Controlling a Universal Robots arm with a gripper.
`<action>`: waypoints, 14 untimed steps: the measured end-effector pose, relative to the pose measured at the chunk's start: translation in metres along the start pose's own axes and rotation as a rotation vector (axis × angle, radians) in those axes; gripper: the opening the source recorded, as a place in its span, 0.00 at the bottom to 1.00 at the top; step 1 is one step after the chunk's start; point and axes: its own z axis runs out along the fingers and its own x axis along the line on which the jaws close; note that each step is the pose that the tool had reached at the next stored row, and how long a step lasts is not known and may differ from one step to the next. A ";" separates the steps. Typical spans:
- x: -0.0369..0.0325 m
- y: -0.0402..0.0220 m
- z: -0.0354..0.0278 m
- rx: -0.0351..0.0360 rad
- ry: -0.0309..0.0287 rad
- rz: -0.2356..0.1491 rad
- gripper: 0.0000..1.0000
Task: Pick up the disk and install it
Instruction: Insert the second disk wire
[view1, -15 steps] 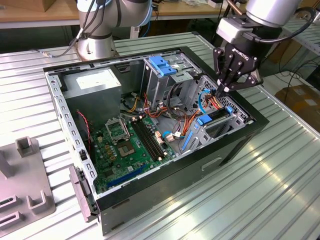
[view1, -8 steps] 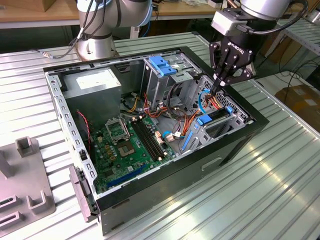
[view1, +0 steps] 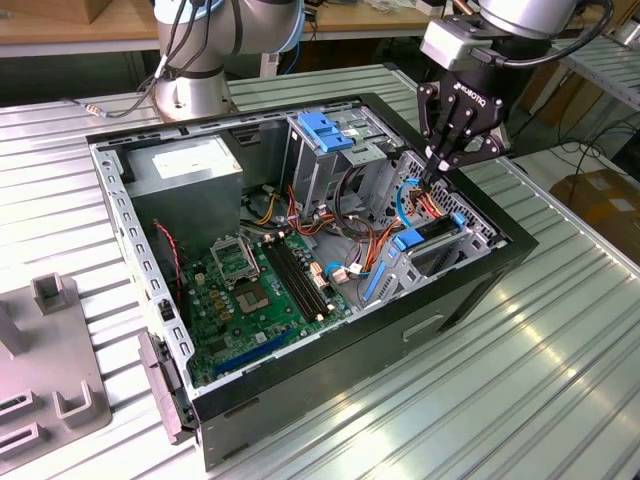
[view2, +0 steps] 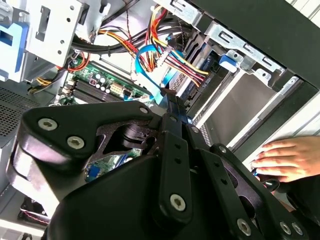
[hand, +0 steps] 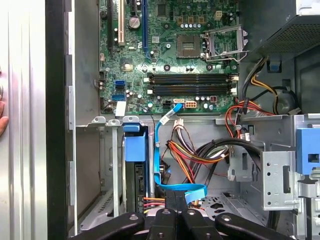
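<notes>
Exterior view, right of centre: finding the disk (view1: 437, 230) standing on edge inside a bare-metal drive cage (view1: 470, 240) at the front of the open computer case (view1: 350, 380). Seeing only its thin dark side there, capped at each end by glossy blue plastic bracket tabs. Spotting the same blue bracket (hand: 135, 146) in the first wrist view, boxy and smooth, topping the narrow black edge of the drive slotted between stamped grey steel rails.

Watching the gripper (view1: 432, 175) hanging just above that cage in the upper right of the exterior frame, matte black, built of jointed links studded with pale screw heads. Noting its fingers (hand: 165, 222) drawn tight together, tips meeting right at a flat blue ribbon cable (hand: 172, 189); not managing to tell whether pinching that cable or merely touching it. Not touching the disk, just beside it.

Taking in the rest of the exterior view: a green motherboard (view1: 250, 290) lying flat in the lower centre, a bundle of red, yellow and orange wires (view1: 350, 235) curling across the middle, a large grey power-supply box (view1: 185, 175) at upper left, a blue latch (view1: 325, 130) on the tall cage at top centre. Resting all of it on a ribbed, shiny aluminium table (view1: 540, 370).

Catching, in the second wrist view, a person's hand (view2: 292, 160) lying near the case's black outer wall.
</notes>
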 end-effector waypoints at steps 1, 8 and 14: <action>-0.0002 0.0000 -0.0001 0.0000 0.0000 0.000 0.10; -0.0012 0.0000 0.0010 0.0000 -0.0011 0.000 0.10; -0.0023 0.0000 0.0050 0.0000 -0.0012 0.000 0.10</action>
